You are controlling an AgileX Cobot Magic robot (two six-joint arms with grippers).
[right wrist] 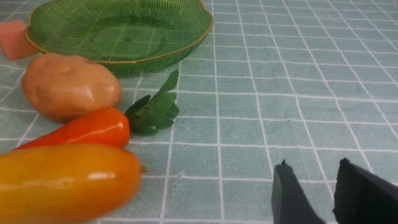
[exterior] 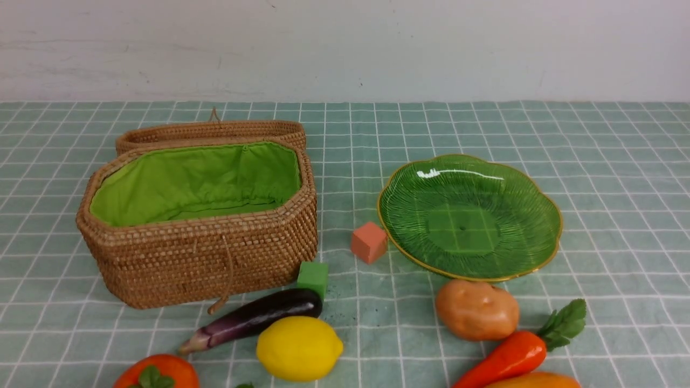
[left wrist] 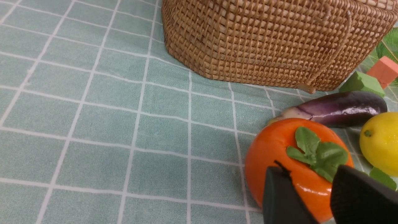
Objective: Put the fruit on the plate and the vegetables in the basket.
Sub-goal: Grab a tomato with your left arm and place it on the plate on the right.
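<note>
Starting the sort, by my reading: the plate (exterior: 501,194) is bare, nothing shows inside the basket (exterior: 205,264), and all the produce lies loose on the counter (exterior: 593,161). The step in hand looks like the first fruit pick, the persimmon (left wrist: 279,149).

Left claw (left wrist: 309,169): fingers parted partway, gripping nothing. The persimmon sits just ahead of them; contact cannot be told. Right claw (right wrist: 313,163): parted, empty, over bare cloth near the mango (right wrist: 68,180).

Persimmon: at the near edge toward the left corner, upright. Round, with glossy orange-red skin and green leaves on the crown. The eggplant (exterior: 259,318) and lemon (exterior: 299,347) lie just beside it, on the side toward the right edge.

Next move (judgement): ease the fingers around the widest part, close, and lift clear of the eggplant. Then carry it past the lemon to the plate, which lies toward the right edge, about midway between near and far edges. The smooth round skin may slip, so grip below the leaves.
</note>
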